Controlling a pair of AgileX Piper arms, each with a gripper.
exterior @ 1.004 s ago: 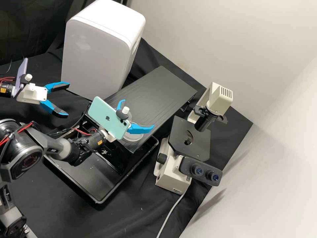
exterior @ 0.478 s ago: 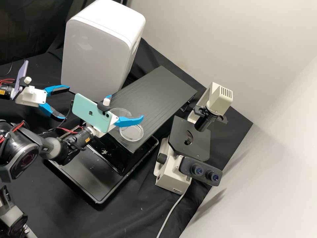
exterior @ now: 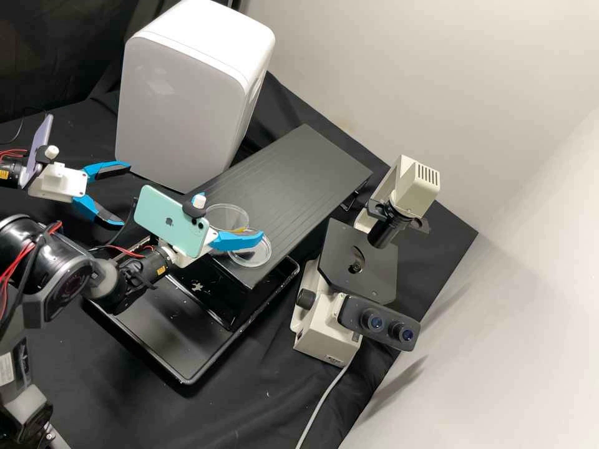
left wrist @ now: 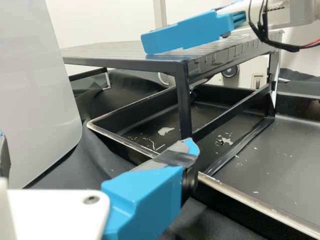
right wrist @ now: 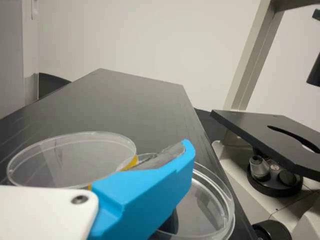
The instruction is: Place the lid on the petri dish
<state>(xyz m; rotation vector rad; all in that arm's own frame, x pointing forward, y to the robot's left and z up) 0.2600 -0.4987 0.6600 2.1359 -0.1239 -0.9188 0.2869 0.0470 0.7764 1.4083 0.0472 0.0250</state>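
Clear plastic, round and shallow: one lid (exterior: 228,215) leans on the one dish (exterior: 254,252) on the black shelf (exterior: 293,168). My left gripper (exterior: 125,191) gapes wide, empty.

Tabletop (exterior: 268,386), black-draped. Directly on it: white rounded cabinet (exterior: 187,93) at back; shallow black tray (exterior: 168,337) bearing ridged black platform (exterior: 293,174); white microscope (exterior: 362,274) just beside tray.
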